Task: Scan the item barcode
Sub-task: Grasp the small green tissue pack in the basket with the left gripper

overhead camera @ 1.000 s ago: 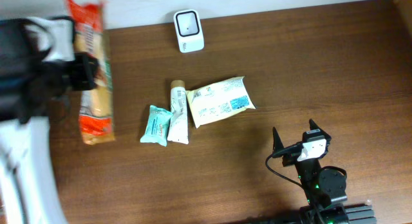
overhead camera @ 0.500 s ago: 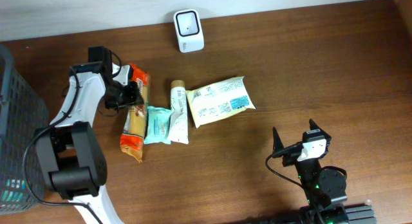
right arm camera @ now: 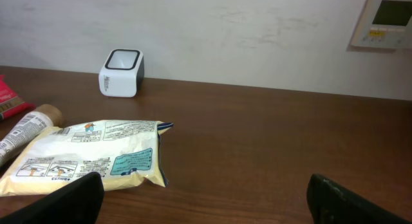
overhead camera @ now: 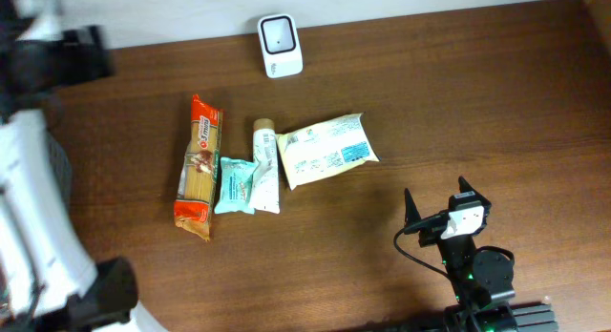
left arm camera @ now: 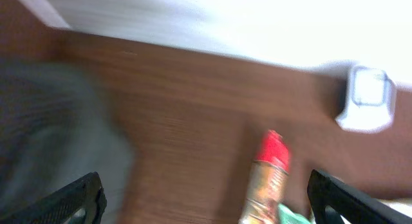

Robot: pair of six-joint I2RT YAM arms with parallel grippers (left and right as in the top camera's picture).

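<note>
- A robot test bench dressed as a shop checkout: a brown wood-grain table [overhead camera: 458,113] stands against a plain white wall [right arm camera: 225,31].
- A small white scanner [overhead camera: 280,46] stands at the table's far edge, its window facing up.
- Packaged groceries lie in a row near the middle: a pasta pack [overhead camera: 198,165], a teal pack [overhead camera: 234,184], a tube [overhead camera: 264,165] and a printed pouch [overhead camera: 327,149].
- A black robot arm [overhead camera: 477,270] with a lit green light and loose cable sits at the near edge, marking this as a lab, not a store.
- A beige control panel [right arm camera: 386,19] with a small display hangs on the wall, as in an office room.
</note>
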